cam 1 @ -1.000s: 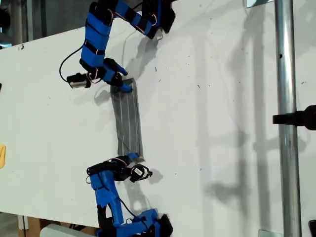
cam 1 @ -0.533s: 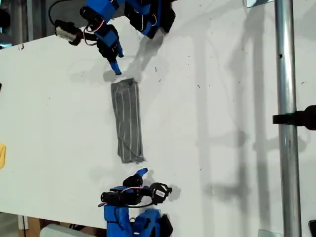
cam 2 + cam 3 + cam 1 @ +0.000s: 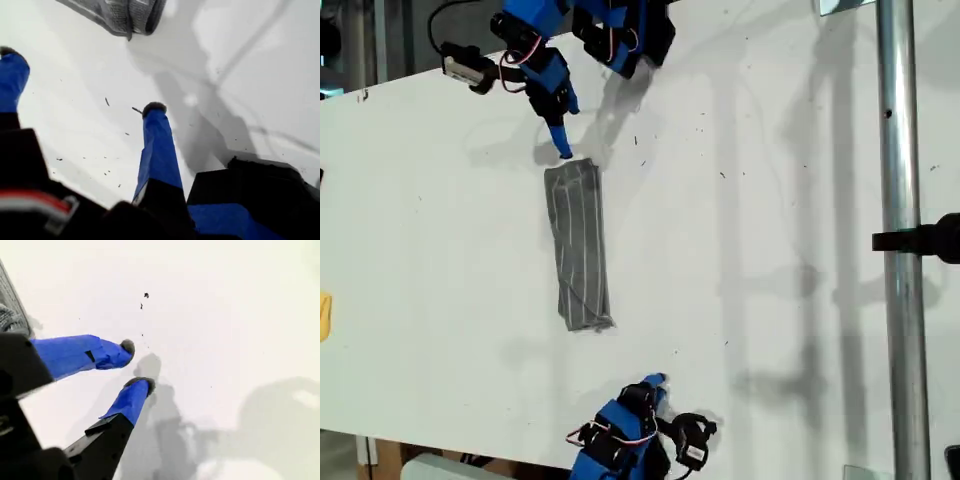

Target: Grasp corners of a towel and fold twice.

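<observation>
The towel [image 3: 578, 245] lies folded into a narrow grey striped strip on the white table [image 3: 770, 200]. My second gripper [image 3: 563, 150] hovers just off the strip's end toward the exterior view's top. Its blue fingertips [image 3: 127, 346] stand a little apart, open and holding nothing, with the towel [image 3: 9, 305] beside them. My first gripper [image 3: 655, 382] sits near the exterior view's bottom edge, well apart from the strip's other end. It is mostly closed [image 3: 82, 82] and empty, with that bunched end of the towel [image 3: 120, 12] ahead of it. No corners are held.
A metal pole [image 3: 900, 240] with a black clamp [image 3: 925, 240] runs down the exterior view's right side. A yellow object [image 3: 324, 315] shows at that view's left edge. Small dark specks [image 3: 636, 140] dot the table.
Both grippers have left the towel's ends. The first arm pulled back toward the exterior view's bottom and right. The second arm lifted off toward the top. The towel stayed put.
</observation>
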`<state>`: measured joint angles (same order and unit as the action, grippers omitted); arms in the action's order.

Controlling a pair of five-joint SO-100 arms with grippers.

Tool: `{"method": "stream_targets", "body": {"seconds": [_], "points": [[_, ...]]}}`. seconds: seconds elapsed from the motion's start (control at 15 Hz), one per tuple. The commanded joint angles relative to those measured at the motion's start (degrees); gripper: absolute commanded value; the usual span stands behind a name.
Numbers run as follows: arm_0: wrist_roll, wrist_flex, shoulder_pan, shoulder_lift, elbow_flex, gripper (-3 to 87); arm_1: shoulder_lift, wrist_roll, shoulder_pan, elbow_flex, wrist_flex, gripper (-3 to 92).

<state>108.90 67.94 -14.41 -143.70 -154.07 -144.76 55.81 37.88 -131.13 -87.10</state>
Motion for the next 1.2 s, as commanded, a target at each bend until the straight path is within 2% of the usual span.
{"method": "stream_targets", "body": {"seconds": [0.0,0.13,0.33,0.53,0.73,1.0,1.07,1.13], "points": [[-3.4,3.8,3.3,-34.1,-13.1,2.6,4.2,-3.9,2.3,4.0,3.7,44.5],[-9.4,10.5,8.9,-55.8,-18.8,-1.2,9.2,-10.3,6.2,2.5,10.2,45.8],[-11.3,10.2,12.7,-55.5,-19.8,-0.9,18.5,-20.3,11.5,-1.0,24.4,46.3],[-11.5,9.8,13.4,-55.5,-21.4,-1.5,40.7,-20.9,10.0,2.5,38.2,46.7],[-11.7,9.7,13.4,-55.5,-21.9,-1.8,56.7,-16.2,1.9,17.3,37.9,45.5],[-12.5,9.6,13.6,-55.5,-22.2,-2.0,64.2,-10.1,-5.2,29.3,40.4,31.5],[-12.7,9.6,13.6,-55.5,-22.2,-2.1,64.3,-7.6,-4.6,30.1,39.6,12.7],[-12.7,9.6,13.6,-55.5,-22.2,-2.1,64.2,-6.7,-3.2,30.5,36.8,3.5]]}}
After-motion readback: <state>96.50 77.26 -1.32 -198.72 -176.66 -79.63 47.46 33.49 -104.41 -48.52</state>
